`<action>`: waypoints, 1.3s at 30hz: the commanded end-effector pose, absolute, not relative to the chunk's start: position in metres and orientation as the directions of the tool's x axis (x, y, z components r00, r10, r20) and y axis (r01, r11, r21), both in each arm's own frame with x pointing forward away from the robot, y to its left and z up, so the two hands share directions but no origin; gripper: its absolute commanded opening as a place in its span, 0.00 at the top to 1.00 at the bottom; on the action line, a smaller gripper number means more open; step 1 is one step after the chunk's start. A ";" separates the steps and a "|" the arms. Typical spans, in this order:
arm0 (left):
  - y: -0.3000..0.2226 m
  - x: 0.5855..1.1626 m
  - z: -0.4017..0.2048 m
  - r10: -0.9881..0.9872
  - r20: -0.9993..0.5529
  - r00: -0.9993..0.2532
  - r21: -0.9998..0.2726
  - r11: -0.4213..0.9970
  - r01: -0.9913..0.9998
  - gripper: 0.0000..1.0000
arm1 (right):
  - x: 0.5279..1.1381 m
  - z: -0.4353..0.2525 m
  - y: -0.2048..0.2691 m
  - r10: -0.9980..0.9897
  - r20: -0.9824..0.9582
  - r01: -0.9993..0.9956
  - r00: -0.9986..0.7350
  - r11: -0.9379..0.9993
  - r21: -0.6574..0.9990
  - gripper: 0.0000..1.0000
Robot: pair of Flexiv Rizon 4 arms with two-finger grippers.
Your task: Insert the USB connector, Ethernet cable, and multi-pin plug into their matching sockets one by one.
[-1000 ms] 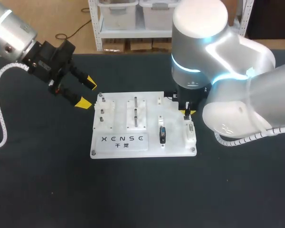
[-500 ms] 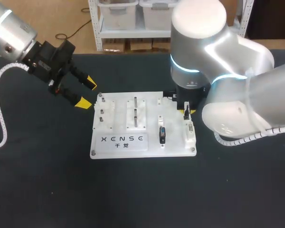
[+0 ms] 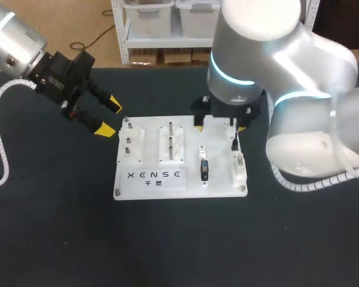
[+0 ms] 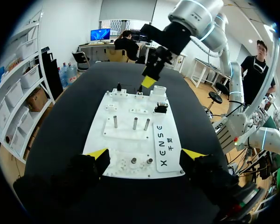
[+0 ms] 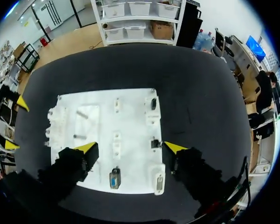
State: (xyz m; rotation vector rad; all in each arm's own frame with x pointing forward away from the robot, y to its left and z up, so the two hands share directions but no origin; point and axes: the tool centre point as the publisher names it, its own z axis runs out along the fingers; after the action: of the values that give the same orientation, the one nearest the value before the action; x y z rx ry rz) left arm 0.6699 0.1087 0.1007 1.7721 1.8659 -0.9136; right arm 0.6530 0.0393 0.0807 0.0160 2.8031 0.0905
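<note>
My right gripper (image 5: pixel 130 148) hangs above the far half of the board (image 3: pixel 185 188). Its fingers are spread wide, with nothing between them but the board's surface below. My left gripper (image 3: pixel 109 116) hovers off the board's far left corner, fingers also apart and empty, well away from every plug.

With neither gripper holding a connector, I judge the step in hand is picking up the next piece, not pushing one home.

The multi-pin plug (image 3: pixel 204 170) lies in the board's right half, nearer its near edge. Its long axis runs from the board's near edge toward its far edge, and its broad face seems turned up toward my wrist camera. I cannot tell whether it already sits in its socket.

A small black connector (image 3: pixel 234 142) stands further toward the board's far edge, just beyond a white block (image 3: pixel 239 167) at the board's right edge. It looks upright, with its thin long axis rising off the board. I cannot tell whether it is the USB or the Ethernet piece.

Next I would need to centre my right fingers over one piece and turn them to meet its narrow sides. Then I would come straight down onto the board and close squarely, so the piece is not tilted for insertion.
</note>
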 end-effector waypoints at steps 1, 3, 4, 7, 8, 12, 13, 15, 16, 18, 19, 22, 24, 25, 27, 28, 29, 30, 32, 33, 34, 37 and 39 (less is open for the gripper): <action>0.109 0.671 0.100 0.716 -0.690 -0.107 -0.179 -0.026 0.984 0.00 | 0.637 0.076 0.051 0.011 -0.304 -0.009 -0.953 0.998 0.067 0.00; 0.109 0.671 0.100 0.716 -0.690 -0.107 -0.179 -0.026 0.984 0.00 | 0.630 0.074 0.056 0.002 -0.285 -0.021 -0.959 0.997 0.079 0.00; 0.109 0.671 0.100 0.716 -0.690 -0.107 -0.179 -0.026 0.984 0.00 | 0.627 0.072 0.059 0.000 -0.276 -0.024 -0.961 0.996 0.085 0.00; 0.109 0.671 0.100 0.716 -0.690 -0.107 -0.179 -0.026 0.984 0.00 | 0.617 0.065 0.065 -0.019 -0.254 -0.041 -0.967 0.996 0.082 0.00; 0.109 0.671 0.100 0.716 -0.690 -0.107 -0.179 -0.026 0.984 0.00 | 0.615 0.063 0.067 -0.019 -0.247 -0.041 -0.969 0.996 0.083 0.00; 0.109 0.671 0.100 0.716 -0.690 -0.107 -0.179 -0.026 0.984 0.00 | 0.608 0.051 0.069 -0.019 -0.213 -0.037 -0.977 0.996 0.077 0.00; 0.109 0.671 0.100 0.716 -0.690 -0.107 -0.179 -0.026 0.984 0.00 | 0.606 0.049 0.070 -0.018 -0.210 -0.034 -0.978 0.997 0.075 0.00; 0.109 0.671 0.100 0.716 -0.690 -0.107 -0.179 -0.026 0.984 0.00 | 0.605 0.042 0.070 -0.016 -0.199 -0.030 -0.980 0.997 0.068 0.00; 0.109 0.671 0.100 0.716 -0.690 -0.107 -0.179 -0.026 0.984 0.00 | 0.605 0.040 0.071 -0.012 -0.193 -0.026 -0.981 0.997 0.069 0.00; 0.109 0.671 0.100 0.716 -0.690 -0.107 -0.179 -0.026 0.984 0.00 | 0.604 0.035 0.071 -0.012 -0.187 -0.023 -0.982 0.998 0.061 0.00; 0.109 0.671 0.100 0.716 -0.690 -0.107 -0.179 -0.026 0.984 0.00 | 0.604 0.033 0.071 -0.011 -0.184 -0.022 -0.983 0.998 0.058 0.00; 0.109 0.671 0.100 0.716 -0.690 -0.107 -0.179 -0.026 0.984 0.00 | 0.604 0.027 0.071 -0.008 -0.174 -0.017 -0.985 0.999 0.052 0.00; 0.109 0.671 0.100 0.716 -0.690 -0.107 -0.179 -0.026 0.984 0.00 | 0.604 0.024 0.071 -0.010 -0.169 -0.018 -0.986 0.999 0.046 0.00; 0.109 0.671 0.100 0.716 -0.690 -0.107 -0.179 -0.026 0.984 0.00 | 0.603 0.023 0.071 -0.014 -0.167 -0.022 -0.986 0.999 0.043 0.06; 0.109 0.671 0.100 0.716 -0.690 -0.107 -0.179 -0.026 0.984 0.00 | 0.602 0.021 0.071 -0.017 -0.165 -0.024 -0.986 0.999 0.040 0.22; 0.109 0.671 0.100 0.716 -0.690 -0.107 -0.179 -0.026 0.984 0.00 | 0.602 0.020 0.071 -0.018 -0.165 -0.024 -0.986 0.999 0.039 0.35; 0.109 0.671 0.100 0.716 -0.690 -0.107 -0.179 -0.026 0.984 0.00 | 0.602 0.018 0.071 -0.018 -0.164 -0.024 -0.986 0.999 0.037 0.51; 0.109 0.671 0.100 0.716 -0.690 -0.107 -0.179 -0.026 0.984 0.00 | 0.602 0.017 0.071 -0.018 -0.163 -0.024 -0.986 0.999 0.036 0.54; 0.109 0.671 0.100 0.716 -0.690 -0.107 -0.179 -0.026 0.984 0.00 | 0.601 0.016 0.070 -0.019 -0.164 -0.025 -0.986 0.999 0.033 0.61; 0.109 0.671 0.100 0.716 -0.690 -0.107 -0.179 -0.026 0.984 0.00 | 0.601 0.015 0.070 -0.019 -0.163 -0.025 -0.986 0.999 0.032 0.64; 0.109 0.671 0.100 0.716 -0.690 -0.107 -0.179 -0.026 0.984 0.00 | 0.601 0.014 0.070 -0.020 -0.163 -0.025 -0.986 0.999 0.030 0.67; 0.109 0.671 0.100 0.716 -0.690 -0.107 -0.179 -0.026 0.984 0.00 | 0.602 0.011 0.068 -0.022 -0.162 -0.026 -0.987 0.999 0.026 0.82; 0.109 0.671 0.100 0.716 -0.690 -0.107 -0.179 -0.026 0.984 0.00 | 0.602 0.011 0.068 -0.023 -0.162 -0.027 -0.987 0.999 0.025 1.00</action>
State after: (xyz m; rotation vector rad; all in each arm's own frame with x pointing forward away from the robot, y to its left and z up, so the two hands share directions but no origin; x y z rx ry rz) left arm 0.6699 0.1087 0.1007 1.7721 1.8659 -0.9135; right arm 0.6018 0.0683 0.0118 -0.0382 2.9829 0.0387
